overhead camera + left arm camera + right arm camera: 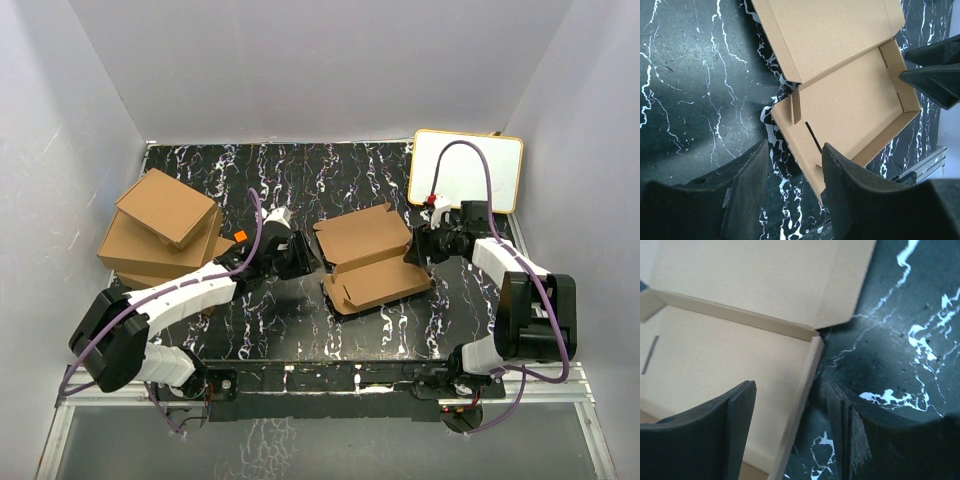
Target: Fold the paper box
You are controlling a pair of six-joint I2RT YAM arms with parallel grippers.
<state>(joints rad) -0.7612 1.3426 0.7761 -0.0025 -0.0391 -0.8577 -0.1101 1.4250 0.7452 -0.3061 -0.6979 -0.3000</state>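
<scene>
- Nearest us, the paper box [375, 262] lies open in the middle of the table [300, 180]. Its tray is on our side and shows only a bare cardboard floor, with the lid lying flat behind it.
- At the box's left end, the left claw [795, 150] stands partly wide. It hovers above and just left of the tray.
- At the right end, the right claw [790, 387] also gapes, with the side wall between its fingers.
- Farther back on the left sits a pile of closed cardboard boxes [160, 235].
- Farthest away, at the back right, lies a white board [465, 170].
</scene>
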